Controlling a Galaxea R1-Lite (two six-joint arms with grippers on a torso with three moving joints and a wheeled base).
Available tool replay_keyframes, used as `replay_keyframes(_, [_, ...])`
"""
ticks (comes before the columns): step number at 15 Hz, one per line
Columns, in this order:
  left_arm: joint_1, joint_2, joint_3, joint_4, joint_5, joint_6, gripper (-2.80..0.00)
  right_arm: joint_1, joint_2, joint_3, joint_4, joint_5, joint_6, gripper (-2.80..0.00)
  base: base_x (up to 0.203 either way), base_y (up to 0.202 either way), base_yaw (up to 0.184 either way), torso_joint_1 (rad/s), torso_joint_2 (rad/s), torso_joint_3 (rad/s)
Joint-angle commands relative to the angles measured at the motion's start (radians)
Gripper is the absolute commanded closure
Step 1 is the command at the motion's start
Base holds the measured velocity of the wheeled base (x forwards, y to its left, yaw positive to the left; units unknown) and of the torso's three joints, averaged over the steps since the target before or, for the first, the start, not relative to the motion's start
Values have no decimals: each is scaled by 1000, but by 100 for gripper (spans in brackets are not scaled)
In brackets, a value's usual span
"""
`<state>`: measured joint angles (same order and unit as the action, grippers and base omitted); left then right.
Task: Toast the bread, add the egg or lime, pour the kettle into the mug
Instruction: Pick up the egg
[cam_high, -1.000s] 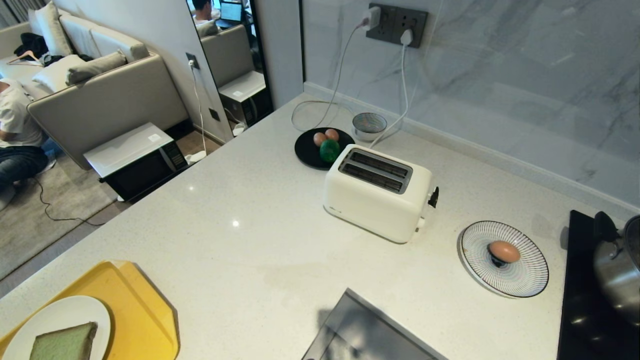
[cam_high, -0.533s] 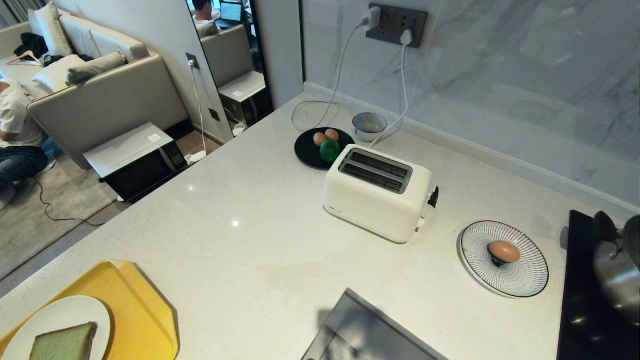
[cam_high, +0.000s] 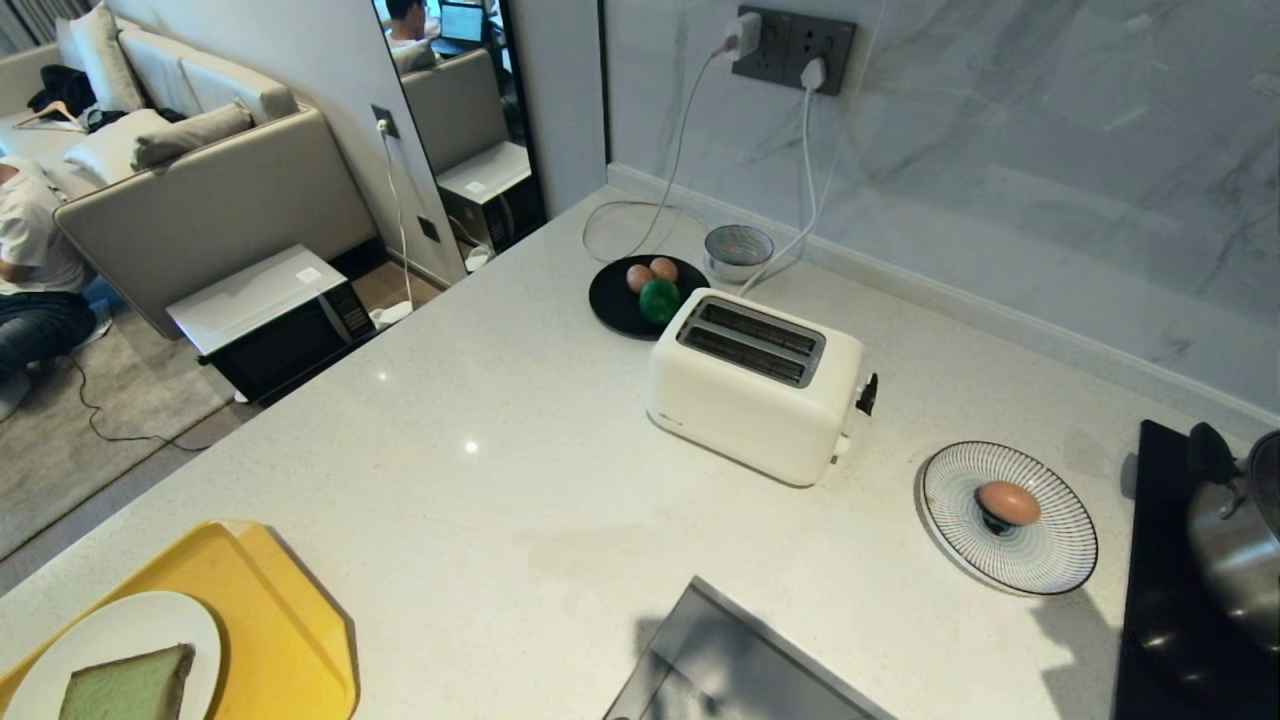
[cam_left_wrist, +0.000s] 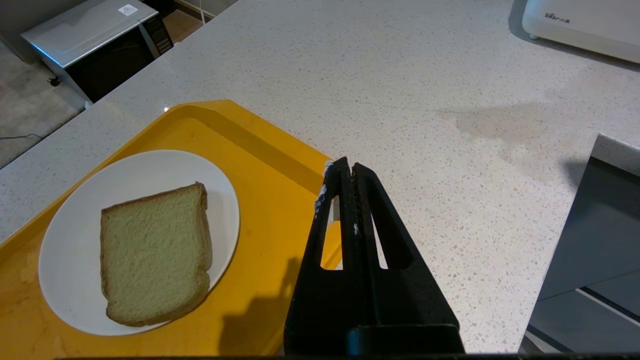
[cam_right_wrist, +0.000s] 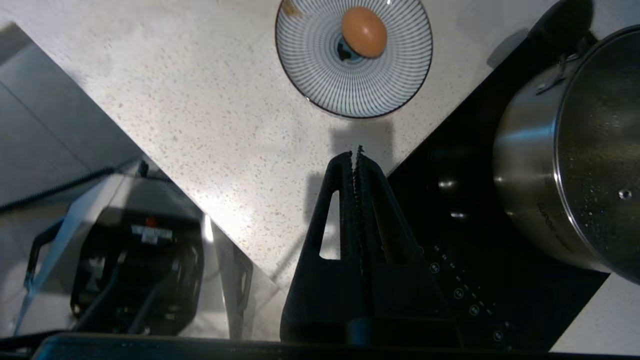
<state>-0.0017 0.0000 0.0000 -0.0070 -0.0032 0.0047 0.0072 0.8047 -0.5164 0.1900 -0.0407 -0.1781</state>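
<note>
A home kitchen opening onto a living room. The speckled countertop carries a white toaster and a black cooktop. Beyond stands a beige sofa.

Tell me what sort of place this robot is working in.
Most likely a home kitchen counter open to a living room: a plugged-in white toaster on the speckled countertop, a steel pot on a black cooktop, and a sofa beyond.

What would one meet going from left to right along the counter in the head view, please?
Bread on its white plate → yellow tray → black plate with two eggs and a lime → toaster → striped plate holding an egg → steel pot.
</note>
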Motion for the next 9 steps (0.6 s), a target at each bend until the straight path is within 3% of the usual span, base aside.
replay_keyframes(1, [0,0,0,-1,0,0,0,2,312,-88,1,-5,-16,0,0,0,0,0,0,0])
replay_keyframes(4, [0,0,0,-1,0,0,0,1,492,-168,-19,-8,-34,0,0,0,0,0,0,0])
replay_keyframes(5, [0,0,0,-1,0,0,0,0,532,-189,-29,-7,-46,-280,0,0,0,0,0,0])
replay_keyframes(7, [0,0,0,-1,0,0,0,-16,602,-211,-37,3,-80,-280,0,0,0,0,0,0])
replay_keyframes(9, [0,0,0,-1,0,1,0,-56,679,-231,-57,12,-169,-280,0,0,0,0,0,0])
